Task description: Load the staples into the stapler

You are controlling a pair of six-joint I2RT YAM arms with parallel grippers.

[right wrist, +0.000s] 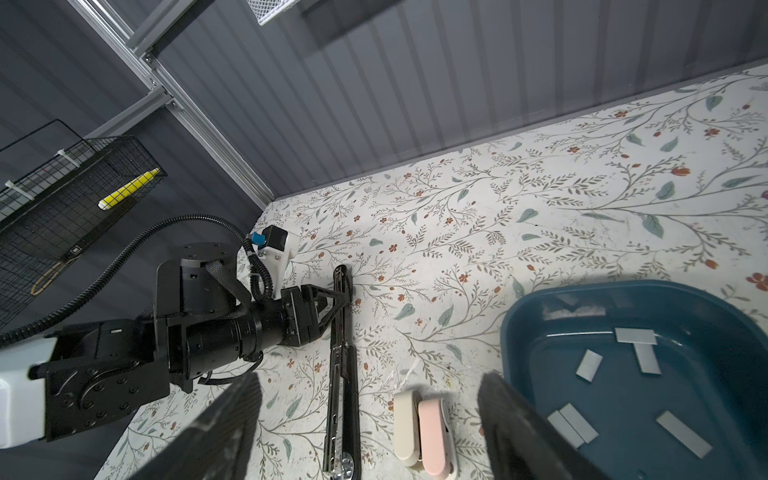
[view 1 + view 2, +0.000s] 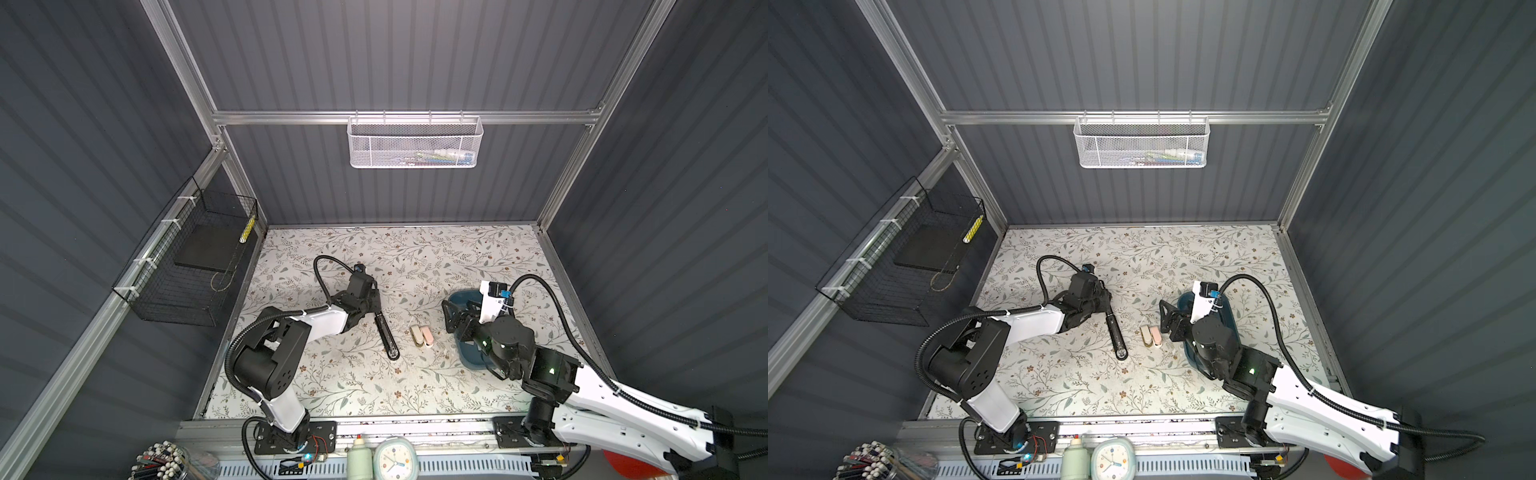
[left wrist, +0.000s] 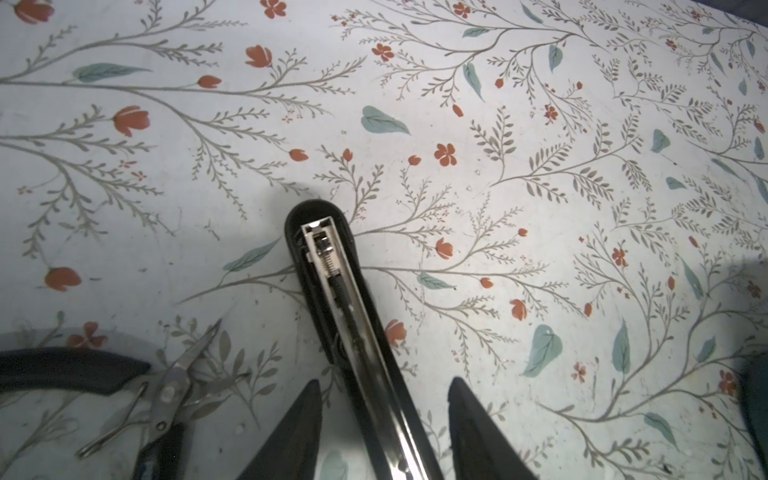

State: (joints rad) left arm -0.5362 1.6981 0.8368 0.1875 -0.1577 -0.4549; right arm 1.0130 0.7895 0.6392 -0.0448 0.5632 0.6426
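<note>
**Fig.** Right gripper (image 1: 370,374), jaws wide and empty, is hovering just beside the blue tray (image 1: 511,332) at the right edge of the table (image 2: 415,257). There the staples (image 1: 589,365) are lying flat, nearest this arm. Left gripper (image 3: 386,380), jaws part-open, is straddling the opened stapler (image 2: 386,336), which is lying front-to-back mid-table.

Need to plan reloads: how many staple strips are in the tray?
6 strips, all in the tray: two touching, one single, two side by side, one alone. The right gripper may hide more.
</note>
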